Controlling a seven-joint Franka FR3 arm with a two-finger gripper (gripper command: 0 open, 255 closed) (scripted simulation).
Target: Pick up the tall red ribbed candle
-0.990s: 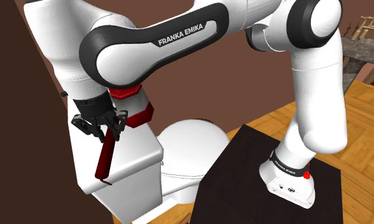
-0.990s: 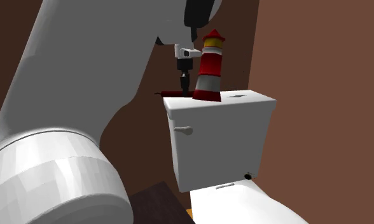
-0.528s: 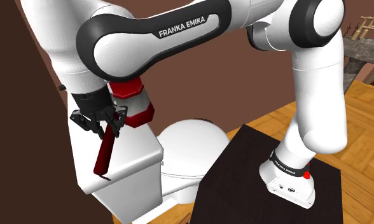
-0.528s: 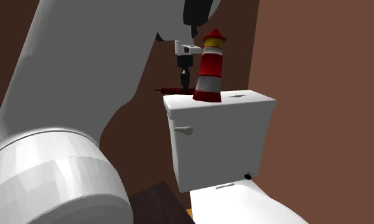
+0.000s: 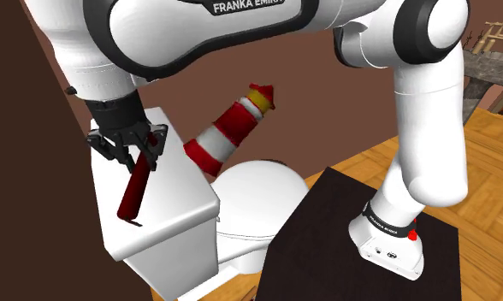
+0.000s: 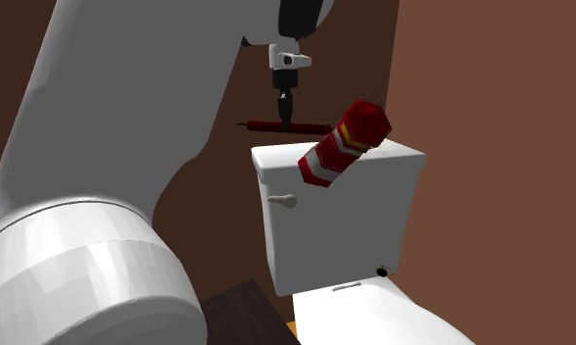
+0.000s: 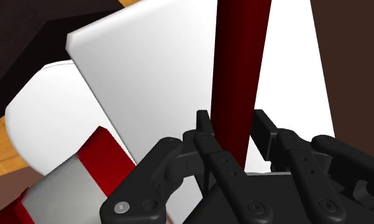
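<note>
Far end of candle [image 7: 240,70] off wrist view

The end effector [image 7: 233,127] clasps a dark red candle [image 7: 240,57] between its two black fingers, and the shaft runs away from it above a white toilet tank lid [image 7: 154,70]. A red-and-white striped lighthouse figure [image 7: 77,181] shows close beside the fingers, with the rounded white toilet seat [image 7: 36,111] just past it.

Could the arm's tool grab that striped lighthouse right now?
Probably not: the tool is shut on the dark red candle, so it has no free grip. The tilted lighthouse beside it otherwise looks unblocked.
</note>
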